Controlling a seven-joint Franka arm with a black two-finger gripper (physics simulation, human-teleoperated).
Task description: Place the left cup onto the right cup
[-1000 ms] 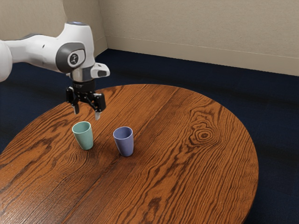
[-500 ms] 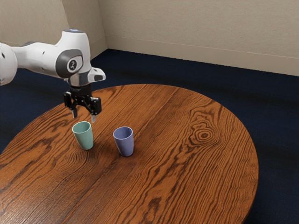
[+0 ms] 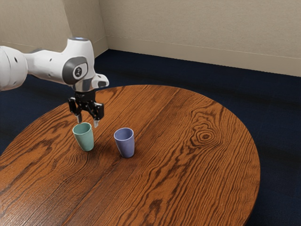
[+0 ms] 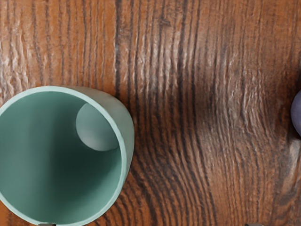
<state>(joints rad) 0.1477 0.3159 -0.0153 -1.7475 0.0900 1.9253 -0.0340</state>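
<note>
Left of centre in the exterior view, on the round wooden desk (image 3: 188,155), the mint-green cup (image 3: 83,136) is seen standing upright with its mouth up. The lavender-blue cup (image 3: 124,142) stands upright near it, toward the exterior view's right, and a strip of bare wood is left between the two. The pincer (image 3: 87,122) is hung just above the green cup's rim with its two black fingers spread; nothing is held, and no contact with the cup can be made out.

From the wrist view the green cup (image 4: 61,155) is looked into from above: it is shown to be empty, thin-walled, and narrower at the floor than at the mouth. It is judged to be light and stiff, with a smooth, probably slippery wall. Because of the taper, a squeeze low on the outside may push the cup up and out of the grip. A hold near the top is therefore judged safer, either across the widest part or with the wall pinched between one finger inside and one outside. Little force should be needed. The same taper suggests that the green cup may settle partly into the blue one when it is set down.

Part of the green cup's rim is cut off at the edge of the wrist view, and of the blue cup (image 4: 296,113) only a sliver is caught there. Whether the fingers straddle the rim or stand wholly outside it cannot be told. The arm's base is cut off at the exterior view's left edge.
</note>
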